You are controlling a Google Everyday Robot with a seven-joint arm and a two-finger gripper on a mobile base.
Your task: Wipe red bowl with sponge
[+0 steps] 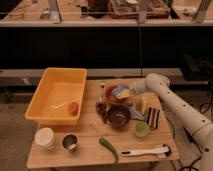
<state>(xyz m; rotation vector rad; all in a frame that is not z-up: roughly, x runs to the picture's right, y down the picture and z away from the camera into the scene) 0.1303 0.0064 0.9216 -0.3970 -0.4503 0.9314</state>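
Observation:
The red bowl (111, 95) sits on the wooden table, right of the yellow bin. The sponge (121, 92), blue-grey with a yellow face, lies over the bowl's right half, inside its rim. My gripper (128, 91) reaches in from the right on the white arm (165, 97). It is shut on the sponge and holds it against the bowl's inside. The right part of the bowl is hidden behind the sponge and gripper.
A dark maroon bowl (119, 115) and dark grapes (102, 111) sit just in front of the red bowl. Further right are a yellow block (142, 105), a striped block (152, 118) and a pale green bowl (141, 129). A yellow bin (52, 87) stands left. Cups (45, 138), a green chili (109, 148) and a white tool (145, 151) lie near the front edge.

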